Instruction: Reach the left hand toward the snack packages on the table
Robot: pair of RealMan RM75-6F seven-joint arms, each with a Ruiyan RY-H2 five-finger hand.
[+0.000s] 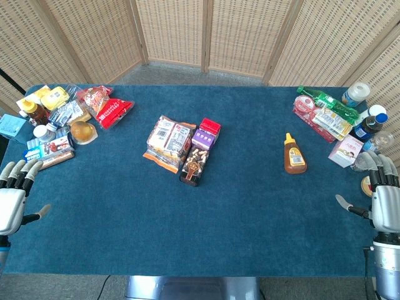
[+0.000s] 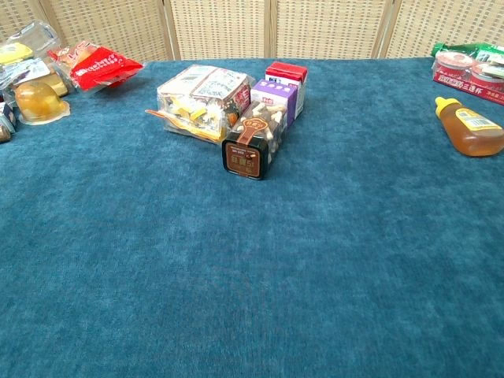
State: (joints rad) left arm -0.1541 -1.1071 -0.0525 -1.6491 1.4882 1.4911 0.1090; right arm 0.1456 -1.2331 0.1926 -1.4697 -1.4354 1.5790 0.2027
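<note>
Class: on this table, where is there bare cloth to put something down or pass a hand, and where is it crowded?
Bare: the wide front strip between the left hand and right hand; the gap between the central snack packages and the honey bottle. Crowded: the left pile and right pile at the far corners.

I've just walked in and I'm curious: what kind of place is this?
Probably a robot test or demo space, not a home: woven screen panels fence off a table under blue cloth, groceries such as a honey bottle are laid out, and robot hands wait.
</note>
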